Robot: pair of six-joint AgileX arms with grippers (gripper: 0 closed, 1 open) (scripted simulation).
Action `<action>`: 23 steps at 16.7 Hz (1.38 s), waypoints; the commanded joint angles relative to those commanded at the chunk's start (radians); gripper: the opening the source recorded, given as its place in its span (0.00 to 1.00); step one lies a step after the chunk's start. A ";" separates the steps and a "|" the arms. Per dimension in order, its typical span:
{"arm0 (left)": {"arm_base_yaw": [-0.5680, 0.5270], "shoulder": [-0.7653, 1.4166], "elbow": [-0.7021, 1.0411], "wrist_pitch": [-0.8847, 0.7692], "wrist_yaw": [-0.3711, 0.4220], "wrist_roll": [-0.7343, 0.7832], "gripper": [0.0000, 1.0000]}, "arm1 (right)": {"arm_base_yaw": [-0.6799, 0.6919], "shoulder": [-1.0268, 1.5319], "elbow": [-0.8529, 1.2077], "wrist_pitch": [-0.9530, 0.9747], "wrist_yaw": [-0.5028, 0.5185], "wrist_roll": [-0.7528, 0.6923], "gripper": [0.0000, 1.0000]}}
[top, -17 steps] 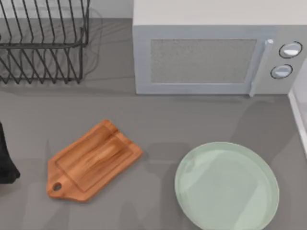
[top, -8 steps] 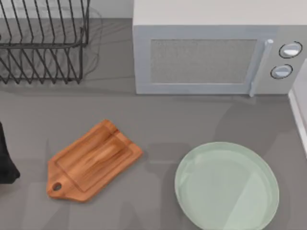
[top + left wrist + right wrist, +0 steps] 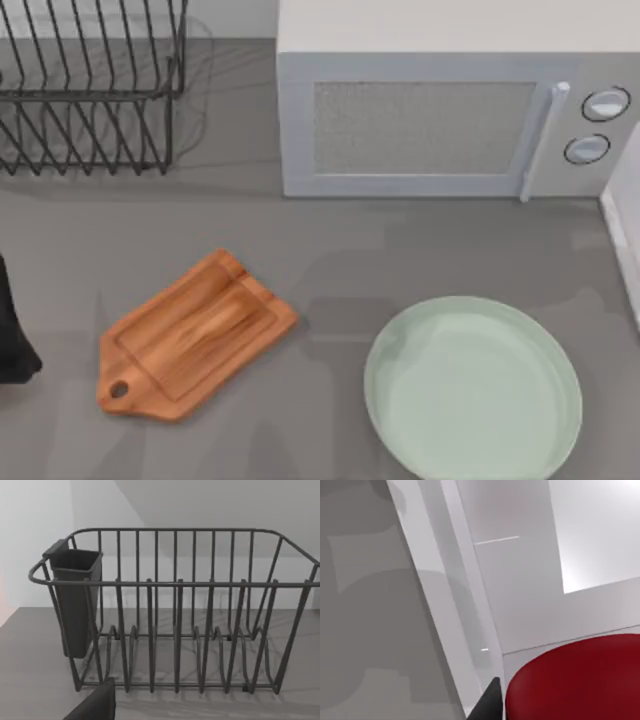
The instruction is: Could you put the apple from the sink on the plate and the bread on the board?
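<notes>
The red apple [image 3: 575,680] looms large and close in the right wrist view, inside the white sink [image 3: 520,590]. A dark tip of my right gripper [image 3: 490,702] lies against the apple's edge. The pale green plate [image 3: 473,388] lies bare at the counter's front right. Left of centre, the brown wooden board [image 3: 195,335] lies bare too, its handle toward the front left. The bread is out of view. My left arm [image 3: 14,335] is parked at the left edge, and a dark part of the left gripper [image 3: 95,705] faces the dish rack.
A grey microwave [image 3: 440,110] stands at the back, centre to right. A black wire dish rack [image 3: 90,90] with a dark cutlery cup [image 3: 75,600] stands at the back left. The sink's white rim [image 3: 622,230] runs along the right edge.
Soft shadows on the counter between the microwave and the plate have shifted. The board, the plate and the left arm have not moved.
</notes>
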 joint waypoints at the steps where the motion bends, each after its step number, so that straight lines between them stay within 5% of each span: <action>1: 0.000 0.000 0.000 0.000 0.000 0.000 1.00 | 0.034 -0.030 -0.029 -0.021 0.000 0.056 0.00; 8: 0.000 0.000 0.000 0.000 0.000 0.000 1.00 | 0.364 -0.202 -0.197 -0.101 0.004 0.367 0.00; 15: 0.000 0.000 0.000 0.000 0.000 0.000 1.00 | 0.706 -0.264 -0.225 -0.061 0.005 0.501 0.00; 23: 0.000 0.000 0.000 0.000 0.000 0.000 1.00 | 0.770 -0.270 -0.229 -0.050 0.006 0.522 0.00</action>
